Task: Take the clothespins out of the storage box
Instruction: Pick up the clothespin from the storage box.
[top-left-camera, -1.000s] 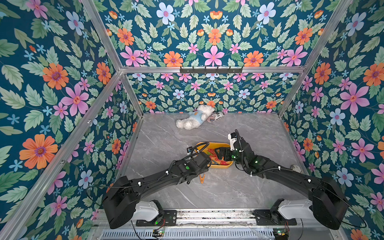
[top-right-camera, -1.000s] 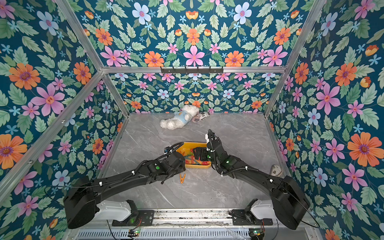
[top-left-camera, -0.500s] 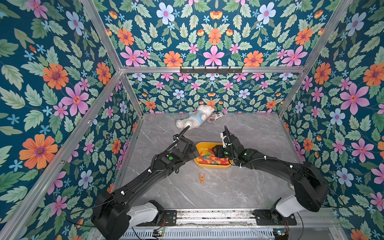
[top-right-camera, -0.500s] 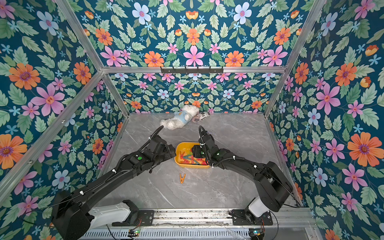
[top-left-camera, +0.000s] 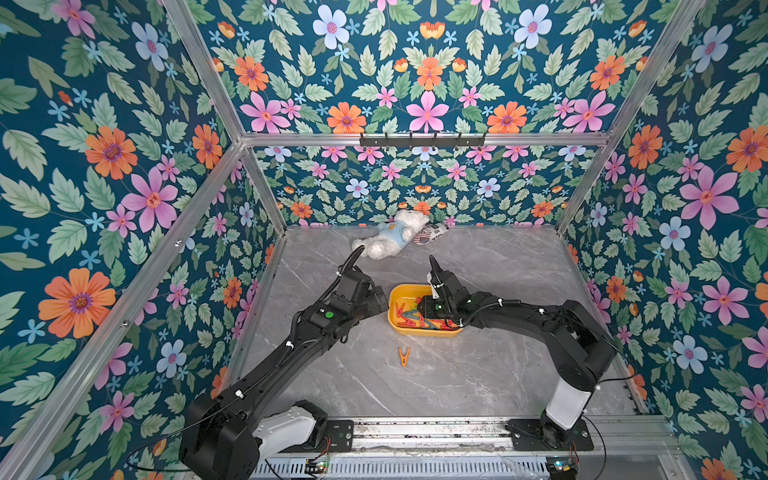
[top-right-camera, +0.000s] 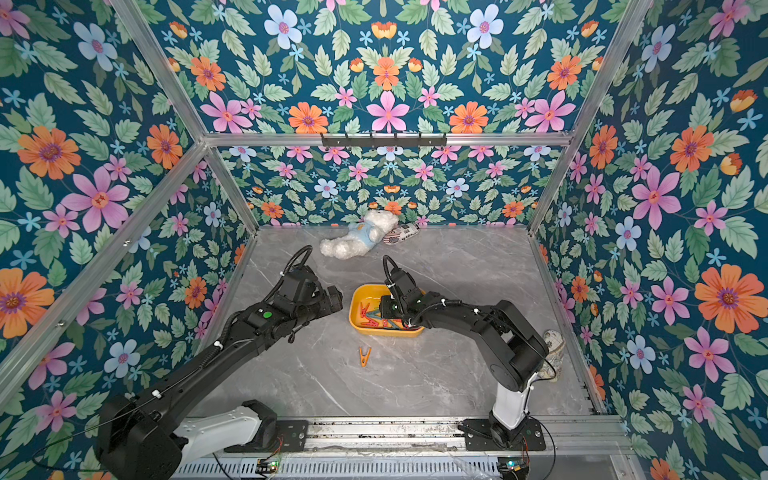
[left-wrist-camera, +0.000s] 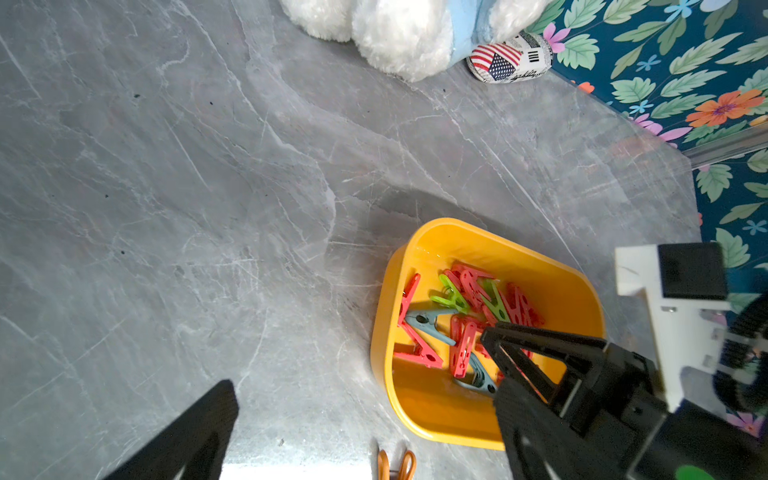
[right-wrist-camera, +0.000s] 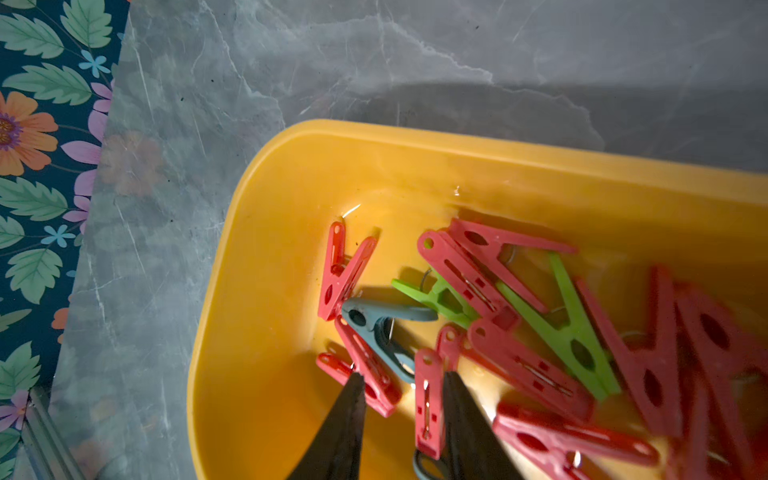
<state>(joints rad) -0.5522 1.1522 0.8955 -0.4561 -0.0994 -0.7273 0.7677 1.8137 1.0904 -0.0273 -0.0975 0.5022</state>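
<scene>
While the left end effector (left-wrist-camera: 357, 359) gapes beside the storage box (top-left-camera: 415, 331), right end effector (right-wrist-camera: 403, 376) straddles a red clothespin (right-wrist-camera: 428, 399), grip unclear.

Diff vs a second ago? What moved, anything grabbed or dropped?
The left gripper, open, pulled back from beside the orange clothespin to the left side of the storage box. The right gripper came from the box's right rim down into it and narrowed around a red clothespin, not clamped yet. Unchanged: box, orange clothespin, teddy bear.
</scene>
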